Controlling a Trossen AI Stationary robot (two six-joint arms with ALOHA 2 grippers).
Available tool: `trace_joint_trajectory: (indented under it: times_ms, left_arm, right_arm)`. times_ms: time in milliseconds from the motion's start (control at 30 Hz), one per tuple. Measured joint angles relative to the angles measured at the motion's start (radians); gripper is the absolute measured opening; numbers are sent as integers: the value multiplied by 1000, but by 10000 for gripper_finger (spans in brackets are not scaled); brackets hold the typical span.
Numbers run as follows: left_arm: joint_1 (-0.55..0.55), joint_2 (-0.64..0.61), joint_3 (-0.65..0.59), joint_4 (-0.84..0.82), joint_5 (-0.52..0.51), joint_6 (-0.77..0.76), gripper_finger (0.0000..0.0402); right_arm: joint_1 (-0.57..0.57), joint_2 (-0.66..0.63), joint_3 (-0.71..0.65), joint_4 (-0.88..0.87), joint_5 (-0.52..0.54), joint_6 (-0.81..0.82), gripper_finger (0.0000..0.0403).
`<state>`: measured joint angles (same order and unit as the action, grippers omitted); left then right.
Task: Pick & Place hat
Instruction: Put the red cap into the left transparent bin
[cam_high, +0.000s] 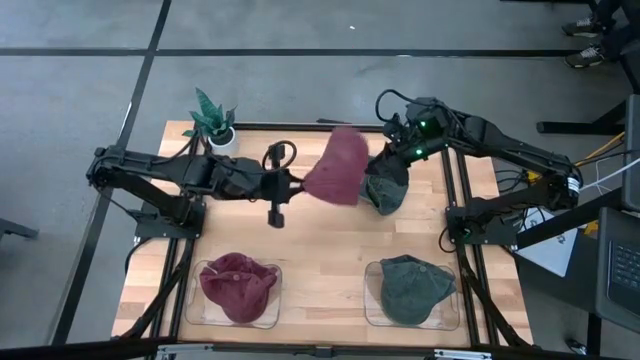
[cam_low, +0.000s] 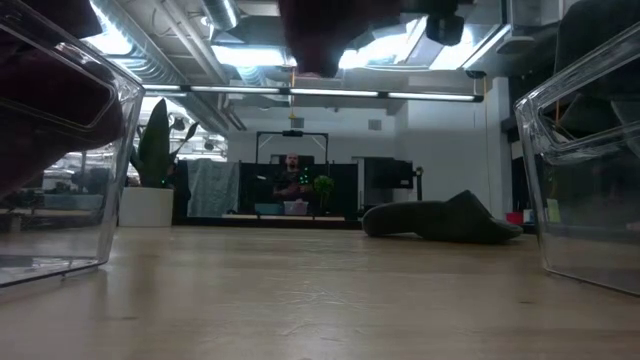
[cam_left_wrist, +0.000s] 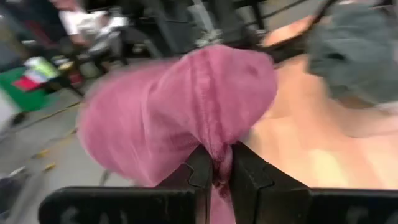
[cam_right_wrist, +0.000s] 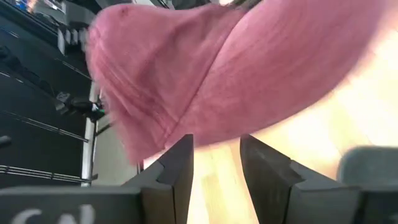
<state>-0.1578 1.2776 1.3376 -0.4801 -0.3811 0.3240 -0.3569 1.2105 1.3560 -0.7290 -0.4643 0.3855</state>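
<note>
high view: left tool (cam_high: 297, 186) pinching red hat (cam_high: 338, 165) aloft

My matt black plastic fingers (cam_left_wrist: 245, 180) pinch a soft, pink woven-cloth hat (cam_left_wrist: 186, 112) above the smooth pale wood table (cam_high: 320, 250).

So the wooden table (cam_high: 320, 260) is holding a few things right now. A potted plant (cam_high: 214, 122) is sitting at the far left corner. A dark green hat (cam_high: 386, 186) is lying flat on the boards toward the far right. Two clear bins are resting along the near edge: the left bin (cam_high: 204, 312) is holding a red hat (cam_high: 238, 284), the right bin (cam_high: 372, 315) a green one (cam_high: 414, 286).
</note>
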Motion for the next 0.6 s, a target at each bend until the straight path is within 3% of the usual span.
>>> trace_joint_trajectory:
  times_ms: [133,300,433,600]
  left_arm:
    - [23,-8,0,-61,131,0,26]
    - [39,-7,0,-98,219,2,26]
    - [42,-7,0,-101,242,3,26]
    - [42,-7,0,-100,239,3,26]
  right_arm:
    - [0,-17,0,-22,1,-2,132]
    - [0,-36,0,-39,1,-2,132]
    - [0,-36,0,-72,1,-16,132]
    - [0,-44,0,-148,2,-210,132]
